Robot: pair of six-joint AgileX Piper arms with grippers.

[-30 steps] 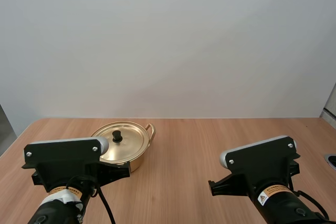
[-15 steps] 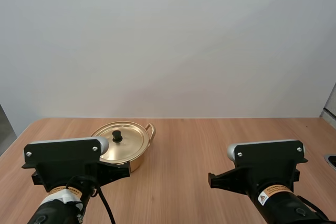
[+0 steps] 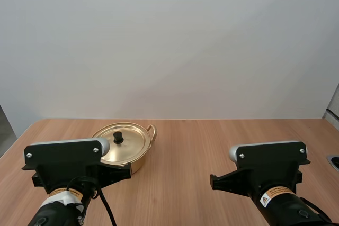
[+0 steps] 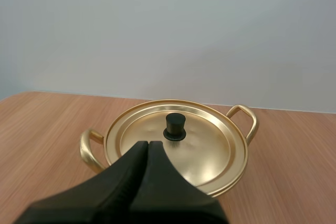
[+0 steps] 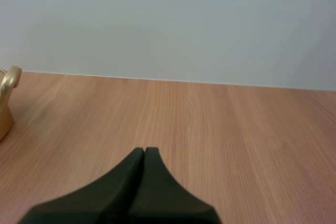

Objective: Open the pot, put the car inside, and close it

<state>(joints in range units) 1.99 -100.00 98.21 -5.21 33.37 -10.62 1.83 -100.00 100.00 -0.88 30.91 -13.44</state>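
Pot: a gold-coloured pot (image 3: 124, 146) sits on the wooden table (image 3: 201, 152), left of centre in the lower half of the high view, just beyond my left arm (image 3: 63, 168).
Lid: the lid (image 3: 127, 142) is on and sits level on the rim.
Knob: a black knob (image 3: 118, 137) stands at the lid's middle and points straight up.
Long axis: the pot's long line runs from handle to handle. In the high view one loop handle (image 3: 152, 130) juts toward the upper right of the pot, and my left arm hides the opposite side. In the left wrist view both loops show, one (image 4: 89, 148) nearer me and the other (image 4: 245, 121) farther off, so the line lies slanted across my reach.
Left gripper: the fingers of my left gripper (image 4: 147, 145) are pressed together into one dark wedge with nothing between them. The tips aim at the knob (image 4: 175, 126) and are apart from it.
Right gripper: my right gripper (image 5: 144, 150) is clenched the same way and grasps nothing. It points out over bare wood, and one pot handle (image 5: 10, 80) shows well off to its side.
Right arm: my right arm (image 3: 265, 175) is at the lower right of the high view, well apart from the pot.
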